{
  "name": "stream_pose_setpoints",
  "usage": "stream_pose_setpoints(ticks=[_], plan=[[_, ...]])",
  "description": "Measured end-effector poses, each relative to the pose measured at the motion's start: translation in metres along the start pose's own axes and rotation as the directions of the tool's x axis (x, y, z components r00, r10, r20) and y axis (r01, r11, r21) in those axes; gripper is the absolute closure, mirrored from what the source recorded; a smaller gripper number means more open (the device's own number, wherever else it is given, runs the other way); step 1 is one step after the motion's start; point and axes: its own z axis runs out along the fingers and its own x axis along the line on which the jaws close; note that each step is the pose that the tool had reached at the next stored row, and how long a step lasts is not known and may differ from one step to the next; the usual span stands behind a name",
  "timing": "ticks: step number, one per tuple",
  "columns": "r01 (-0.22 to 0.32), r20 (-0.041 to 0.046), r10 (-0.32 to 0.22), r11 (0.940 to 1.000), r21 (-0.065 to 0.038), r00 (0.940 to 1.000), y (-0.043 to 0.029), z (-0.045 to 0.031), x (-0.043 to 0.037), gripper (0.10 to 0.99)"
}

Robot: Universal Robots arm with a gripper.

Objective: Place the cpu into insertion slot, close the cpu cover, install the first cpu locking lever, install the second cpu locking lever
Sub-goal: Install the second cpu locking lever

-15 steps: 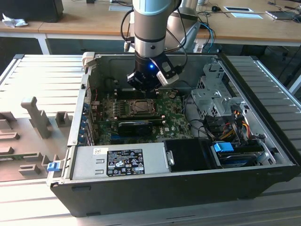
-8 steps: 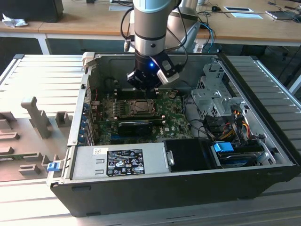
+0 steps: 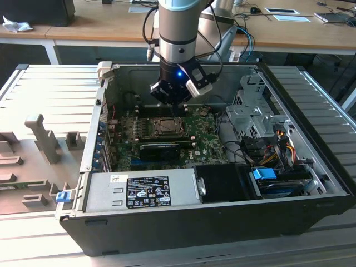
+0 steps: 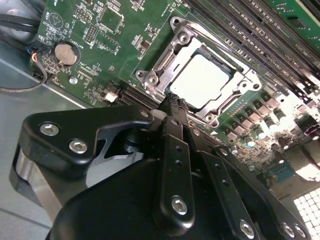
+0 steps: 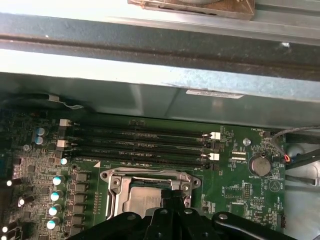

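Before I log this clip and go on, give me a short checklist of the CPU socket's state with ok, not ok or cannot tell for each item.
1. The cpu lies in the insertion slot: ok, its silver top lies flat inside the rim.
2. The cpu cover is down around the chip: ok, the frame lies flat on the socket in both wrist views.
3. Locking levers latched: cannot tell.
4. The gripper carries nothing: ok, the fingers meet at the tip with nothing between them.
5. Gripper position: ok, its tip is at the socket's edge, over the green board.

matt silver metal cpu [image 4: 200, 80], shiny metal cpu cover [image 4: 172, 52], matt black pincer [image 4: 175, 102].
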Motion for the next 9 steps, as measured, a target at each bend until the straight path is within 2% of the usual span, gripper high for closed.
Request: stream_pose_setpoints(ticks=[9], plan=[[-0.001,0.0002,0.001,1.0,0.0,1.0,-0.0043,-0.0004,0.0003,0.98]])
